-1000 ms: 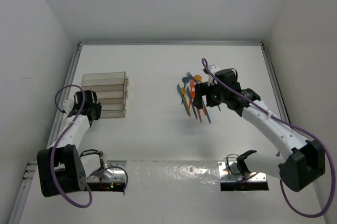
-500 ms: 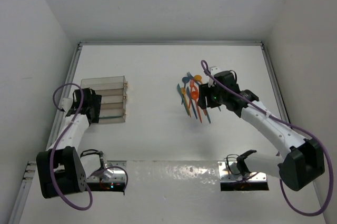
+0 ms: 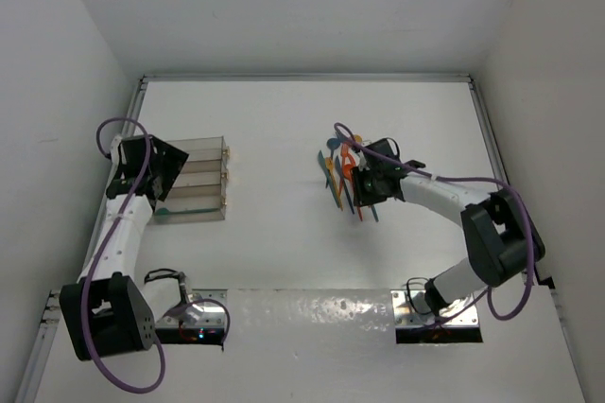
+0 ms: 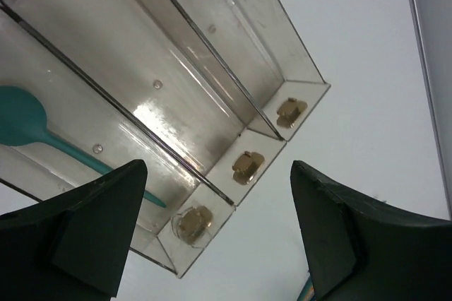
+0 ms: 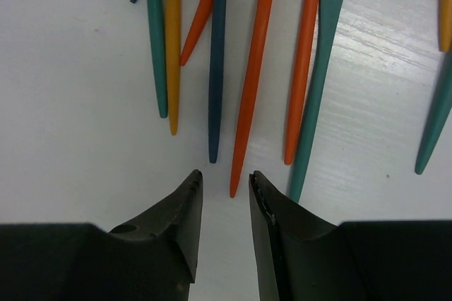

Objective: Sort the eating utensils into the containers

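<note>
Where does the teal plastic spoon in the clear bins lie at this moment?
In the left wrist view, the teal plastic spoon lies at the left edge, inside the lowest compartment of the clear plastic bins. The two compartments beside it hold nothing.

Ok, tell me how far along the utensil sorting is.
Done: one teal spoon lies in the end compartment of the clear bins; the two beside it show nothing inside. In hand: nothing. The left jaws hang open over the bins, and the right jaws, slightly apart, sit at the handle tip of an orange spoon. Left: the pile of utensils on the table.
</note>
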